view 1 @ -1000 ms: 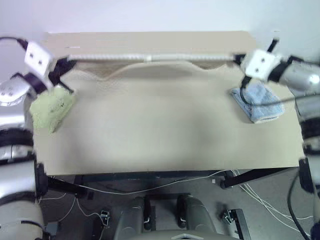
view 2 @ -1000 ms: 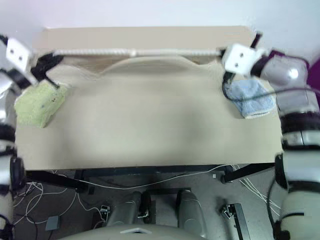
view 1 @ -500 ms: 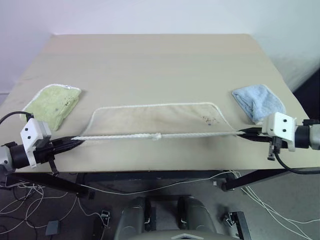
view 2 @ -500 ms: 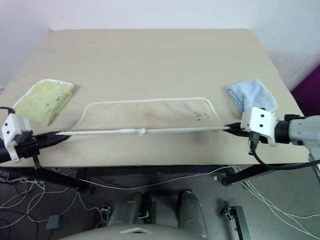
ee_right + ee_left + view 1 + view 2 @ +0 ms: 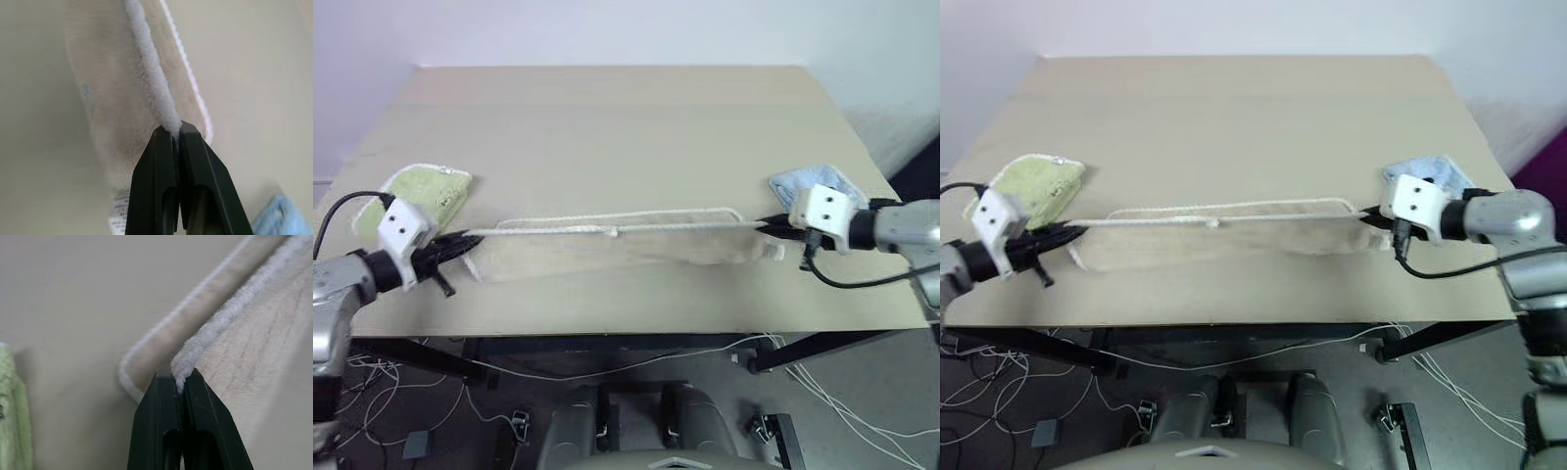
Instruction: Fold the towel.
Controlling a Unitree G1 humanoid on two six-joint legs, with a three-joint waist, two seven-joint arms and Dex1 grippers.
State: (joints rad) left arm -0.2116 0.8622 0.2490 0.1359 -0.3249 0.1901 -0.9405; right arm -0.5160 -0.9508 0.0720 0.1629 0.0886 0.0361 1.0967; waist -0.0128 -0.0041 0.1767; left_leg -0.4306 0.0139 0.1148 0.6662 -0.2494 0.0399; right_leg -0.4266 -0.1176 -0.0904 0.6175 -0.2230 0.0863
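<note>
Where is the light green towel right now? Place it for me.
In the left eye view, the light green towel lies on the table's left side, just beyond the left tool, left of the beige towel.

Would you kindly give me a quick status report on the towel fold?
Left gripper and right gripper shut on corded edge. Beige terry towel stretched between them, folded lengthwise on table. Green cloth, blue cloth lie beside the ends.

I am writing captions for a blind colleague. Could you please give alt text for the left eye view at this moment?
Two robot grippers, the left gripper and the right gripper, are each shut on one end of a beige towel and hold its white corded edge stretched between them above the wooden table. A light green towel lies near the left gripper, a light blue towel behind the right.
</note>
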